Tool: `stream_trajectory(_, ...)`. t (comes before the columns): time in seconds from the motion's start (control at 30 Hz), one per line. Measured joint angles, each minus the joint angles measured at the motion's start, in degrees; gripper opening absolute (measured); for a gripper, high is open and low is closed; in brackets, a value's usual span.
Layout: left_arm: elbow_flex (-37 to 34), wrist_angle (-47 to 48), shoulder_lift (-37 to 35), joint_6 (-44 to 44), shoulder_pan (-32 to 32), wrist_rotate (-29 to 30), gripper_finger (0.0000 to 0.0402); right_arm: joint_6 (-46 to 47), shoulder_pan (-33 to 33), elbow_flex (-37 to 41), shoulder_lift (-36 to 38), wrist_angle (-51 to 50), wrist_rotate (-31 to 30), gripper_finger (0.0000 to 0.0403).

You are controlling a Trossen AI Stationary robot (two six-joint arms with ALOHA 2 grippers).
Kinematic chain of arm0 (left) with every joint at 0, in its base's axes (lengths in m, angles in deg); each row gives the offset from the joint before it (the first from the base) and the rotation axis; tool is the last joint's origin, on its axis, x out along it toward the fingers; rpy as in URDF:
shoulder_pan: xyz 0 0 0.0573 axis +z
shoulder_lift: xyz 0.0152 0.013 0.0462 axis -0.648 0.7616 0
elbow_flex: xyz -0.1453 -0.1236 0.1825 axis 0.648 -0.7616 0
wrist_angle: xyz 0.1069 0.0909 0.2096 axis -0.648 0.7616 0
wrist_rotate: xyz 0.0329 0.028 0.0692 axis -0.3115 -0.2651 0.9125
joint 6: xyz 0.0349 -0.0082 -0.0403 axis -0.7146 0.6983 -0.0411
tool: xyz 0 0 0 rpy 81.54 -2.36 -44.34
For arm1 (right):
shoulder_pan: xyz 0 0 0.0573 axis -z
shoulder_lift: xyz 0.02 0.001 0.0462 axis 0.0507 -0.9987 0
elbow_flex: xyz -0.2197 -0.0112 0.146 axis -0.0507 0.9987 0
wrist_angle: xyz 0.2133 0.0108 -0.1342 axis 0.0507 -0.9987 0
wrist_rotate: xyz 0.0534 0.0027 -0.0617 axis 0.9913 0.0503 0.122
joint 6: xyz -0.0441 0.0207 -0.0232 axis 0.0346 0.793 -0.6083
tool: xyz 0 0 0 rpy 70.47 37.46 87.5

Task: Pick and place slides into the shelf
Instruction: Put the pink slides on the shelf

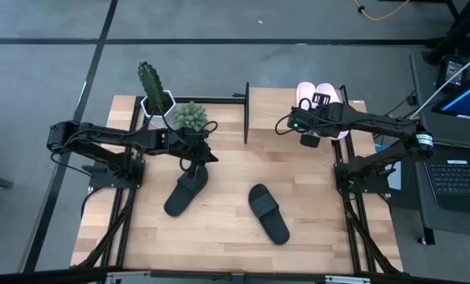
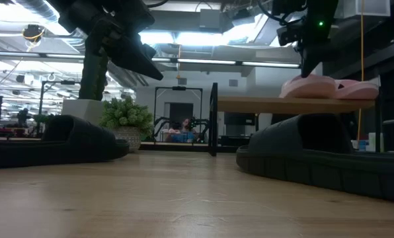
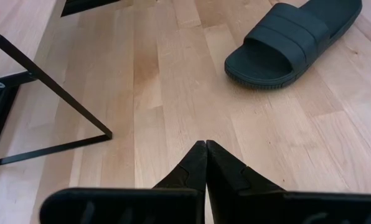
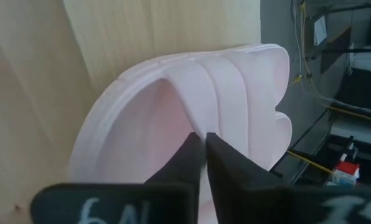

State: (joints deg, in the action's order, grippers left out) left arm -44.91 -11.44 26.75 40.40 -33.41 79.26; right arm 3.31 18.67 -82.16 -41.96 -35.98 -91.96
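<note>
Matte black ribbed slide (image 2: 329,155); left end effector (image 3: 205,149) (image 4: 204,142) closed, empty; right closed at ridged strap of a pink slide.

Right gripper (image 4: 204,142) — two dark fingers pressed together, tips meeting at the ridged strap of a pale pink slide (image 4: 235,81). Slide lies on the light wooden shelf board (image 4: 142,28), sole edge curving around the view. Past the board's edge — cables (image 4: 310,43) and a small white bottle with red cap (image 4: 342,174), blurred.

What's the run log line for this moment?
pink slides: on shelf | black slides: on table | right gripper: shut on pink slide strap | left gripper: shut, empty
</note>
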Motion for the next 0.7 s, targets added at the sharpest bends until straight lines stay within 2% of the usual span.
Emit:
stream_trajectory(0.2, 0.00, 0.00, -0.02, 0.07, 0.00, 0.00, 0.0000, 0.90, 0.01, 0.00, 0.00, -0.33, 0.03, 0.0067)
stream_trajectory(0.7, 0.00, 0.00, -0.01, 0.07, 0.00, 0.00, 0.0000, -0.43, 0.03, 0.00, 0.00, -0.74, -0.01, 0.0132)
